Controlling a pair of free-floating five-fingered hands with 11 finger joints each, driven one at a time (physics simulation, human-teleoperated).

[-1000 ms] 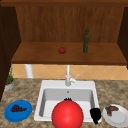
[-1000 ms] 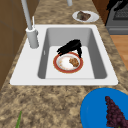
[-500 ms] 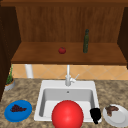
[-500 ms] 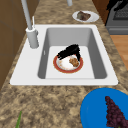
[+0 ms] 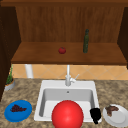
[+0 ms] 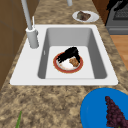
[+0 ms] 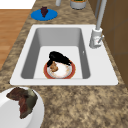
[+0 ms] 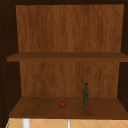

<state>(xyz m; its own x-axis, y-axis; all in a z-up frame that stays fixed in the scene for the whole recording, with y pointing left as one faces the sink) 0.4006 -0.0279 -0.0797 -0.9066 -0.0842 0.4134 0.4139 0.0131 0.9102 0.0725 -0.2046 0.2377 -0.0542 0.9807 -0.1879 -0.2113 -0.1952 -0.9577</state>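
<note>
Sink (image 6: 30, 75), white, set in the stone-pattern bench (image 6: 50, 105); faucet (image 6: 31, 32) at the back rim. Blue plate (image 5: 18, 110) with dark grapes (image 5: 17, 108) on the bench to the left; white plate (image 5: 117, 116) with a brown food piece (image 5: 111, 109) to the right. Shelf (image 5: 67, 56) above carries a red tomato (image 5: 62, 50) and a green bottle (image 5: 86, 41).

Red-rimmed plate (image 6: 68, 70) on the sink floor, bearing a brown morsel (image 6: 74, 61).

One robot hand (image 6: 68, 54) lies over that plate, fingers bent down beside the morsel; grasp cannot be told.
</note>
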